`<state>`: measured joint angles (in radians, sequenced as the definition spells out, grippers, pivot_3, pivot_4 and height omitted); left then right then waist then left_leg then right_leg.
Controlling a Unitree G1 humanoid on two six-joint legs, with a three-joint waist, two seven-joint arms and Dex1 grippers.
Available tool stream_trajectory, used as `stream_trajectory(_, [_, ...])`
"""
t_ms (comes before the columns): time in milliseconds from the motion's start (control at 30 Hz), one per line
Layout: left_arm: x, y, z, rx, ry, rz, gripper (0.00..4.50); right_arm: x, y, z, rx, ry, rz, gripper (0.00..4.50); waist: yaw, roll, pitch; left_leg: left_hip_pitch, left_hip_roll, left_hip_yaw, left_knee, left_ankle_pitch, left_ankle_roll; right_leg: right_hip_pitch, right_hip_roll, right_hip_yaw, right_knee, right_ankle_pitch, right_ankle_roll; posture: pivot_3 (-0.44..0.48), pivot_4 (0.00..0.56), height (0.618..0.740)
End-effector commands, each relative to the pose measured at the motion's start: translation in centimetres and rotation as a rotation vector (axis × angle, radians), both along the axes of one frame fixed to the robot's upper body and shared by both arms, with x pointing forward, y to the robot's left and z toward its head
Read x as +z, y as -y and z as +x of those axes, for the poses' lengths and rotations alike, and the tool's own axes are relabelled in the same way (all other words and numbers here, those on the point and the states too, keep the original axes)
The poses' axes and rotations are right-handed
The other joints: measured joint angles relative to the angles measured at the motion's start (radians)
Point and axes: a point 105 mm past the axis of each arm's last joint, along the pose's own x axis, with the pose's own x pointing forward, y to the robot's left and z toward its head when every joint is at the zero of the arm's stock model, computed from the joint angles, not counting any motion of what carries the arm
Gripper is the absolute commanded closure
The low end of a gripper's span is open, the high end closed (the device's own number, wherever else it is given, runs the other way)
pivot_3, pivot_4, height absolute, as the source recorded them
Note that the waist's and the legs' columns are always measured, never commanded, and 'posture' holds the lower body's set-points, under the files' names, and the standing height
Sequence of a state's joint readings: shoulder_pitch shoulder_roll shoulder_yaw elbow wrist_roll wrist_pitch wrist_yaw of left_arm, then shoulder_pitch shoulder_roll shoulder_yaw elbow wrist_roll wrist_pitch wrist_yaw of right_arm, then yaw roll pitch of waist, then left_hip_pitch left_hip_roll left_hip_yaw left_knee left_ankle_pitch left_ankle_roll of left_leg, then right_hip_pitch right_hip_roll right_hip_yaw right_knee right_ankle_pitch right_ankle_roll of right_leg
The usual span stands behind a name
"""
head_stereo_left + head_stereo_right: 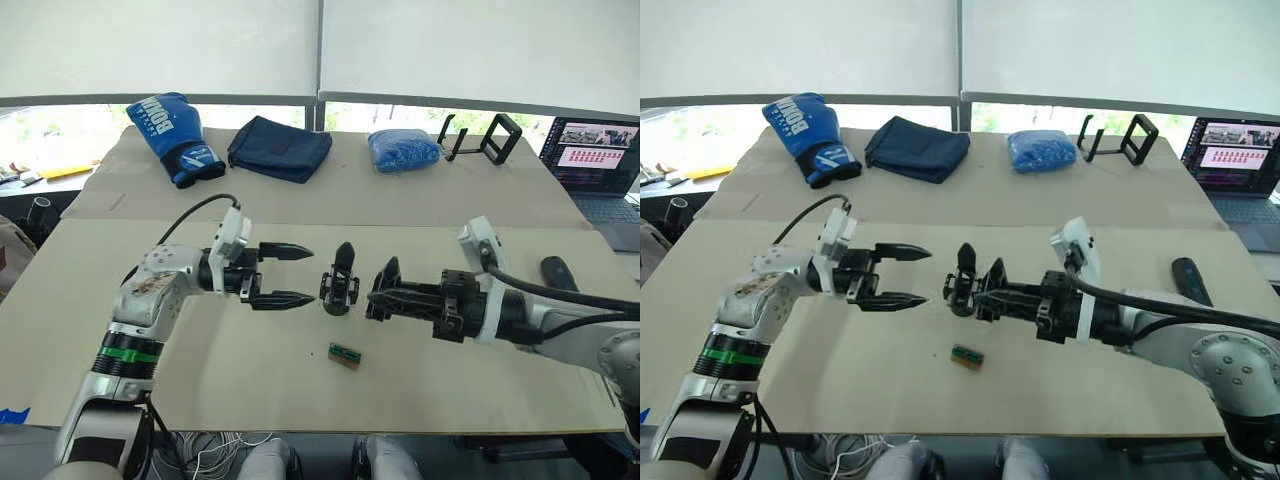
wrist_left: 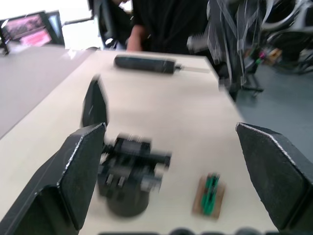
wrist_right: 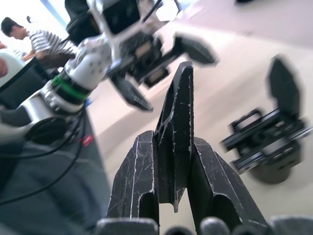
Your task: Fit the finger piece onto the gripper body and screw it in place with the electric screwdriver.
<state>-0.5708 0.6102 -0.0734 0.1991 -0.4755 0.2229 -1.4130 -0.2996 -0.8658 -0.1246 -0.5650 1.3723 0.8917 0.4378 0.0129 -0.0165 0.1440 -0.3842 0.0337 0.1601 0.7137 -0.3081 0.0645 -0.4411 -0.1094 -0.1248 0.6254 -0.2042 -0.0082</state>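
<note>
In the left eye view, the gripper body is seen standing on the counter, between the 2 hands; its own pointed finger sticks up. The left hand is held wide, with nothing in it, just beside the gripper body on the robot's left. The right hand is seen closed on the finger piece, just beside the gripper body on the robot's right; the wedge's point is aimed up and a little away from the body. A small green-and-brown block lies on the counter nearer the robot; the electric screwdriver lies well apart, past the right arm.

In the right eye view, the same things are shown; the right hand looks almost touching the gripper body, but whether they touch cannot be told.

In the left wrist view, the 2 wide fingers are seen with the gripper body straight ahead between them; the electric screwdriver lies far across the counter, and a person stands behind it.

In the right wrist view, the finger piece is seen gripped between the fingers, its long side standing across them; the gripper body lies ahead and off to 1 side. The right hand is judged nearer for the fitting; the wedge must be lined up with the open bracket.
</note>
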Motion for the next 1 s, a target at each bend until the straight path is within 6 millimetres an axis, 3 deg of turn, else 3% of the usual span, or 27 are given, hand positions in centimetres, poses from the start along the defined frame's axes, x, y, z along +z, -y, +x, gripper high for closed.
stream_trajectory(33, [-1.2,-0.7,0.6,0.032,0.030,0.027,0.00,0.9,0.7,0.3,0.023,0.202,-0.026,4.09,0.001,0.000,0.000,0.000,0.000,0.000,0.000,0.000,0.000,0.000,0.000,0.000,0.000,0.000,0.000,0.000,0.150,0.740])
stream_trajectory(200, [-5.1,0.9,2.1,0.080,-0.009,0.049,0.00,0.8,1.8,2.3,-0.004,0.347,-0.024,4.09,0.005,0.000,0.000,-0.001,-0.001,0.001,0.002,-0.001,0.003,0.001,-0.001,-0.001,0.000,0.000,0.001,0.000,0.150,0.740])
stream_trajectory(400, [-7.7,2.6,3.6,0.111,0.033,0.092,0.00,-0.9,1.5,2.3,0.066,0.418,-0.109,4.09,0.000,-0.001,0.000,-0.001,-0.001,0.001,0.002,-0.001,0.003,0.000,-0.001,-0.001,0.000,0.001,0.001,0.000,0.150,0.740])
stream_trajectory(500, [-7.7,3.7,4.8,0.152,0.025,0.063,0.00,-1.1,1.1,2.1,0.076,0.414,-0.091,4.09,0.000,-0.001,0.000,-0.001,-0.001,0.001,0.002,-0.001,0.003,0.000,-0.001,-0.001,0.000,0.001,0.001,0.000,0.150,0.740])
stream_trajectory(700, [-8.1,5.8,4.2,0.019,0.022,0.090,0.00,-1.4,0.7,1.6,0.085,0.415,-0.085,4.09,-0.001,-0.001,0.000,-0.001,-0.001,0.001,0.003,-0.002,0.004,0.000,-0.002,-0.001,0.000,0.001,0.001,0.000,0.150,0.740])
stream_trajectory(1000, [-7.2,7.4,4.3,-0.025,0.048,0.070,0.00,-1.7,0.4,1.3,0.084,0.411,-0.076,4.09,-0.001,-0.001,0.000,-0.001,-0.001,0.001,0.003,-0.002,0.005,0.000,-0.002,-0.001,0.001,0.001,0.001,0.000,0.150,0.740])
